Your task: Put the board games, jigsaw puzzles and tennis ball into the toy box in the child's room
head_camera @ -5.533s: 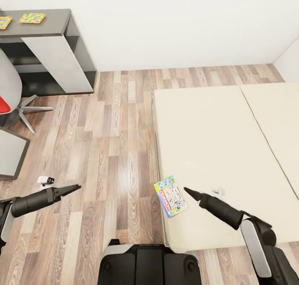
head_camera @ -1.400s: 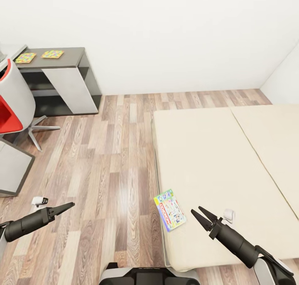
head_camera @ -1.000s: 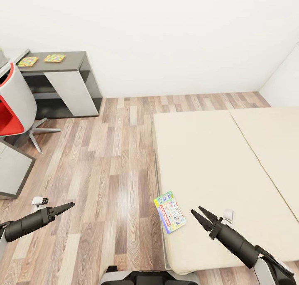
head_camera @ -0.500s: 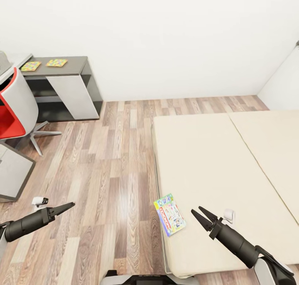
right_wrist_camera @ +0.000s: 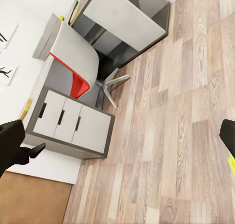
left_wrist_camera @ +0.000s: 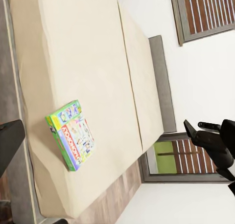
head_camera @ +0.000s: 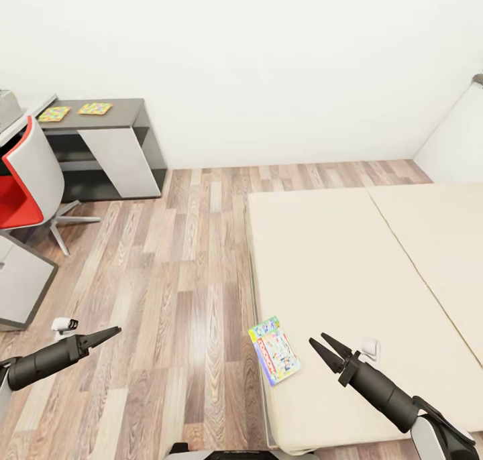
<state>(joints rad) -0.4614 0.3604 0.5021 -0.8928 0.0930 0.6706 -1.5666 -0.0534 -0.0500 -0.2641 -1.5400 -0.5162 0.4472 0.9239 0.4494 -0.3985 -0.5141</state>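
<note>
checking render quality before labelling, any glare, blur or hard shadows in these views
Head view: even flat light, sharp, a pale sheen on the floor, no hard shadows. Left wrist view: board game crisp on the bed. Right wrist view: sharp, chair casts only a faint shadow.

A white-and-green board game (head_camera: 274,350) with a red logo and blue edge lies on the plain beige bed (head_camera: 349,272) over brown wood-plank flooring (head_camera: 168,259). Two multicoloured jigsaw puzzles (head_camera: 75,111) dot the dark grey table (head_camera: 124,111) with its white panel, beside a grey-and-red chair (head_camera: 27,185) and white walls (head_camera: 268,64).
</note>
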